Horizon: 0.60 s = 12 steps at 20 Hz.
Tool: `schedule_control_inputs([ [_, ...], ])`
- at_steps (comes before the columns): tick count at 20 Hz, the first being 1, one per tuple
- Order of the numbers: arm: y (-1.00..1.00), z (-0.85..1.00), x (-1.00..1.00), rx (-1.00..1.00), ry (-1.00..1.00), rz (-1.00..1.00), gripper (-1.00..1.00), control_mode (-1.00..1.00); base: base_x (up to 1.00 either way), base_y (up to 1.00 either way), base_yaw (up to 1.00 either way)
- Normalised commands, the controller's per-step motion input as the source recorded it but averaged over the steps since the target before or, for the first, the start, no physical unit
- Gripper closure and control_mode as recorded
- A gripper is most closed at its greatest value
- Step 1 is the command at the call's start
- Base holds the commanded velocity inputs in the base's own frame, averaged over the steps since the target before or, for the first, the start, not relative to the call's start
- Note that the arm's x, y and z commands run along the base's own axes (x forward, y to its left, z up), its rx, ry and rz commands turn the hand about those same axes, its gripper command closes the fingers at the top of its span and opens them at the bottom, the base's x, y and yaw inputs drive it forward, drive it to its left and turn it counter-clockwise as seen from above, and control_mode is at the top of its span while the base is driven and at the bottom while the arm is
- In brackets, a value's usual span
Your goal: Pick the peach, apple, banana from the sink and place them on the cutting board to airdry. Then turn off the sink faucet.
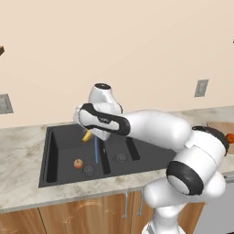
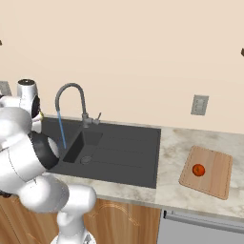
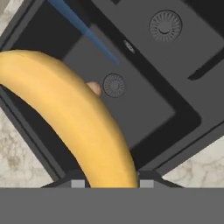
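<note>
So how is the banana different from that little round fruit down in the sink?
The banana is long, curved and plain yellow; the round fruit is small, ball-shaped and reddish-orange. The banana is clamped in the tool and lifted above the sink, while the round fruit lies loose on the large basin's floor near the drain. Both sit close to the blue water stream.

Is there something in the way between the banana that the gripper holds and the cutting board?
Yes, the faucet and its water stream. The banana hangs above the sink; past the sink, open counter runs to the cutting board, where one red fruit sits. The faucet stands at the back.
</note>
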Motion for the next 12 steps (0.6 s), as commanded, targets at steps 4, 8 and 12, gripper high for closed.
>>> schedule_control_inputs([
  [4,-0.28,0.5,-0.62,0.0,-0.12,0.16,1.0,-1.0,0.0,0.0,0.0],
  [8,-0.43,0.47,-0.61,0.0,-0.13,0.16,1.0,-1.0,0.0,0.0,0.0],
  [12,-0.55,0.48,-0.67,0.0,-0.15,0.15,1.0,-1.0,0.0,0.0,0.0],
])
